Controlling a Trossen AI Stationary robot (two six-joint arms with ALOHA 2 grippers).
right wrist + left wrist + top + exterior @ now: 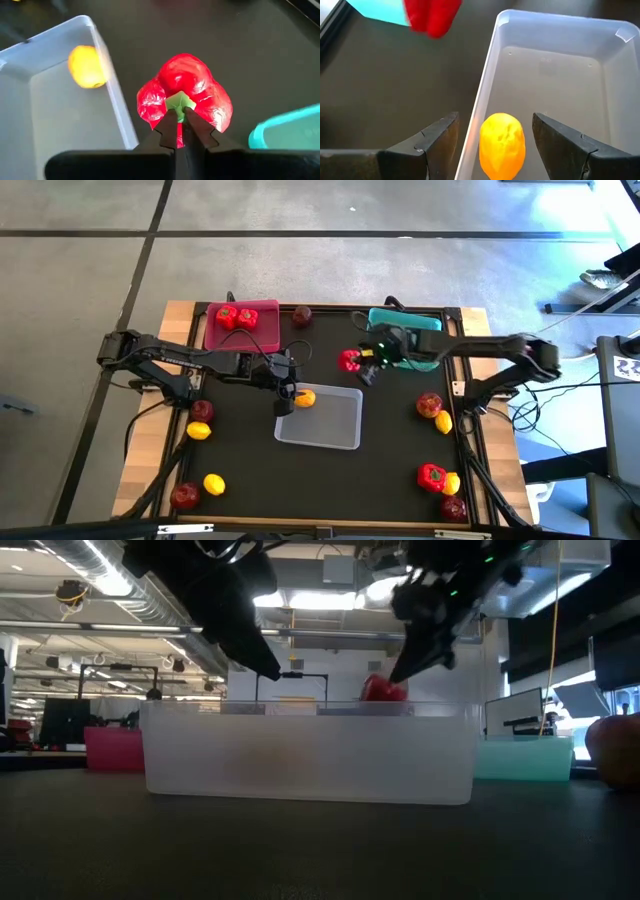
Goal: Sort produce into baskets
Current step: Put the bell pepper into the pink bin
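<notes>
While the left gripper (490, 145) hangs with fingers apart over the clear tray's (335, 435) far-left corner, a lemon (502, 145) between them and seemingly let go inside, the right gripper (182, 131) is pinched shut on the green stem of a red bell pepper (186, 95), held above the mat between the clear tray and the teal tray (425, 322). The pink tray (262, 332), already holding two peppers, lies far-left of it, so I'd expect the pepper must travel left, and the left arm sits nearer

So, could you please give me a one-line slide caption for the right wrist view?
Right gripper holds a red pepper by its stem beside the clear tray containing a lemon.
</notes>
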